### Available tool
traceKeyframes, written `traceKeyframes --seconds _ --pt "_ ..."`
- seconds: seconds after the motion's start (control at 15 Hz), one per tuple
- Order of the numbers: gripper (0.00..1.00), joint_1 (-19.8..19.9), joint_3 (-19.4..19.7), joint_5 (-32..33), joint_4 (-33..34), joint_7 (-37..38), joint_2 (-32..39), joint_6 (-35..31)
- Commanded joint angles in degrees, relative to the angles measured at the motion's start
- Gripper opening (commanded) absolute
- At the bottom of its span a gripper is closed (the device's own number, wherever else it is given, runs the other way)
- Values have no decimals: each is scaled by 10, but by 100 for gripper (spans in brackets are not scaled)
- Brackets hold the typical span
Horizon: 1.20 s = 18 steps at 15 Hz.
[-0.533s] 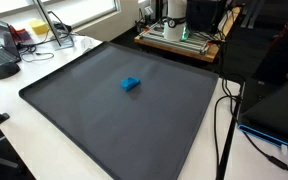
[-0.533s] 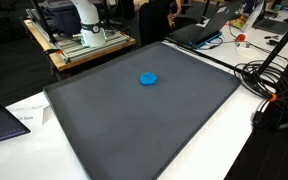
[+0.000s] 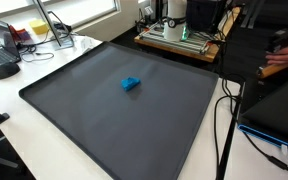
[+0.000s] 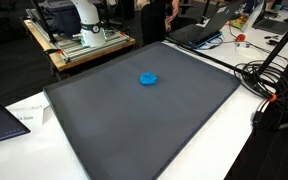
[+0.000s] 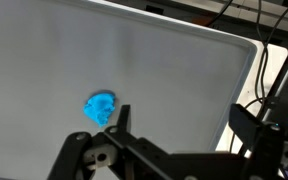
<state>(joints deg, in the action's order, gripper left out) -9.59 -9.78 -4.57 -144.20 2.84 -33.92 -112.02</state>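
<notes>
A small bright blue object lies on the dark grey mat (image 3: 84,100) near its middle, seen in both exterior views (image 3: 130,84) (image 4: 148,78). In the wrist view the blue object (image 5: 101,107) sits on the mat (image 5: 174,70) just left of my left fingertip (image 5: 122,110). My gripper (image 5: 181,112) hangs well above the mat, open, with only bare mat between its fingers. The gripper itself is outside both exterior views; only the white robot base (image 4: 84,15) shows behind the mat.
Black cables (image 4: 266,75) run along one side of the mat, next to a laptop (image 4: 199,35). A person's hand (image 3: 282,55) is near the dark equipment at the edge. A computer mouse (image 3: 6,69) and clutter lie beyond the far corner.
A person's hand has come into an exterior view at its right edge. The blue object and the mat have not moved.
</notes>
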Motion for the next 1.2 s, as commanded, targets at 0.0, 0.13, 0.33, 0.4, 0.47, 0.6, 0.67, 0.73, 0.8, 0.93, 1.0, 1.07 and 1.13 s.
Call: traceKeyframes --seconds 0.0,0.13,0.33,0.4,0.47,0.6,0.67,0.73,0.8,0.93,1.0,1.07,1.13 --pt "100 -5 0 7 5 -11 6 -13" --pt "100 -12 -3 14 16 -33 13 -32" --pt "100 -29 -6 14 32 -72 20 -75" --pt "100 -36 -2 12 30 -89 13 -87" --pt "100 -44 -1 8 35 -104 16 -94" --pt "100 -61 3 1 38 -133 14 -108" --pt "100 -71 6 -5 39 -150 13 -112" --pt "100 -79 10 -9 40 -165 13 -116" --pt "100 -87 13 -13 42 -180 13 -117" --pt "100 -101 21 -19 42 -206 14 -122" --pt "100 -108 25 -23 43 -219 14 -123" --pt "100 -113 29 -26 42 -231 14 -121" --pt "100 -121 36 -34 41 -246 12 -125"
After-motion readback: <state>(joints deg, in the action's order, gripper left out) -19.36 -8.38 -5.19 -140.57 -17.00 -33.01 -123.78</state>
